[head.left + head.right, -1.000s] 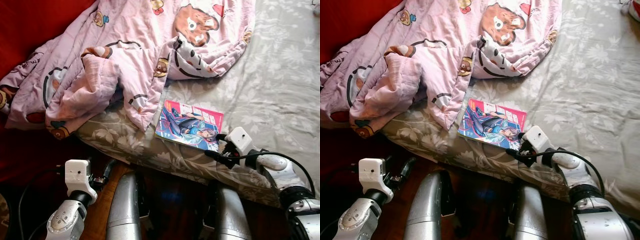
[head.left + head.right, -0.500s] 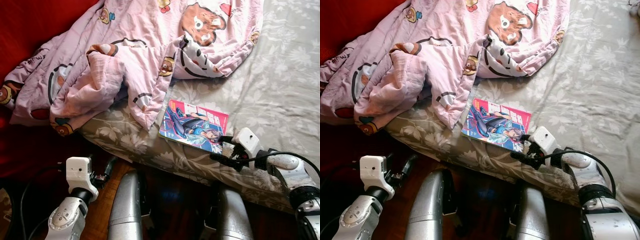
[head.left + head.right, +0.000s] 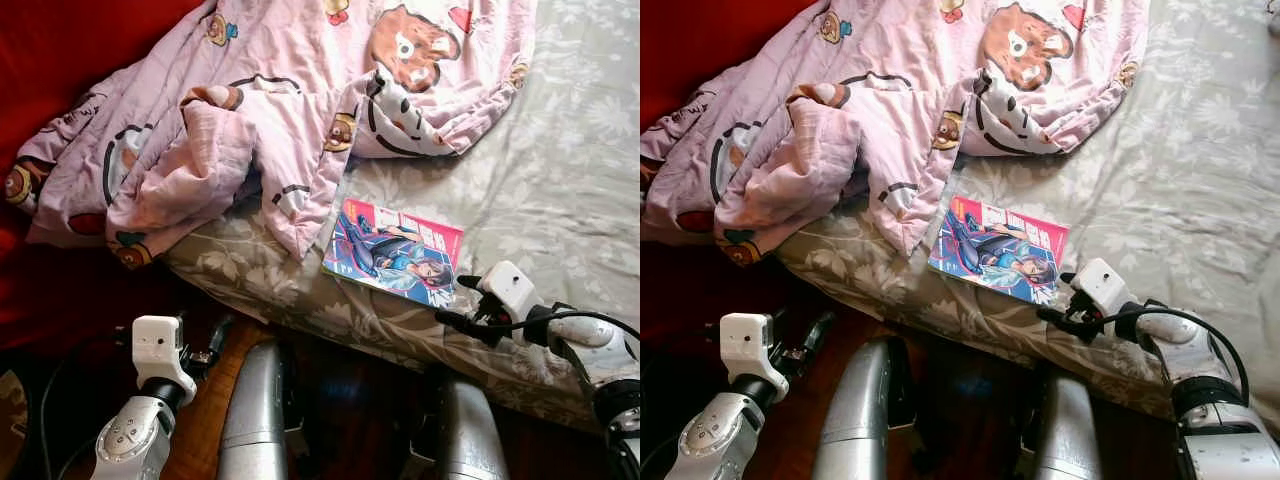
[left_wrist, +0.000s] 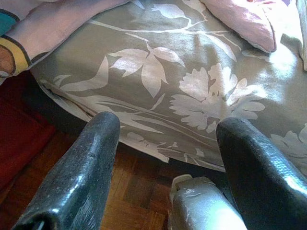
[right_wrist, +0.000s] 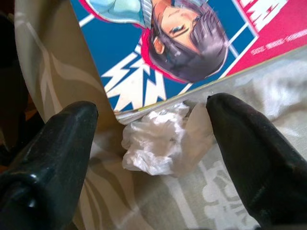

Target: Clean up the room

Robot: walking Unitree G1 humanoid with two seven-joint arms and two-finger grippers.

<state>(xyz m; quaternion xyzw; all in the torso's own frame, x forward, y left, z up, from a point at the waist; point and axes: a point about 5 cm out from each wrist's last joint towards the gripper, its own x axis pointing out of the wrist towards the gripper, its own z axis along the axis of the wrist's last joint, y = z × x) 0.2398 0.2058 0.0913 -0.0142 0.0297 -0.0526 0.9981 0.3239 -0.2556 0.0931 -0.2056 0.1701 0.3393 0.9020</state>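
Observation:
A crumpled white tissue (image 5: 152,145) lies on the grey floral bed sheet (image 3: 560,180), touching the near corner of a colourful comic book (image 3: 393,252). My right gripper (image 3: 451,300) hovers low at that corner, open, with one finger on each side of the tissue (image 5: 151,109). A rumpled pink cartoon blanket (image 3: 280,110) covers the far left of the bed and hangs over its edge. My left gripper (image 3: 214,336) hangs low beside the bed's front edge, open and holding nothing (image 4: 167,123).
The bed's front edge runs diagonally just before my silver legs (image 3: 255,420). Dark wooden floor (image 4: 129,191) lies under the left gripper. A red surface (image 3: 60,60) borders the blanket at the left. Bare sheet stretches to the right of the book.
The whole scene has shifted a little to the right in my view. My right gripper stays open at the book's near corner. The left arm has not moved.

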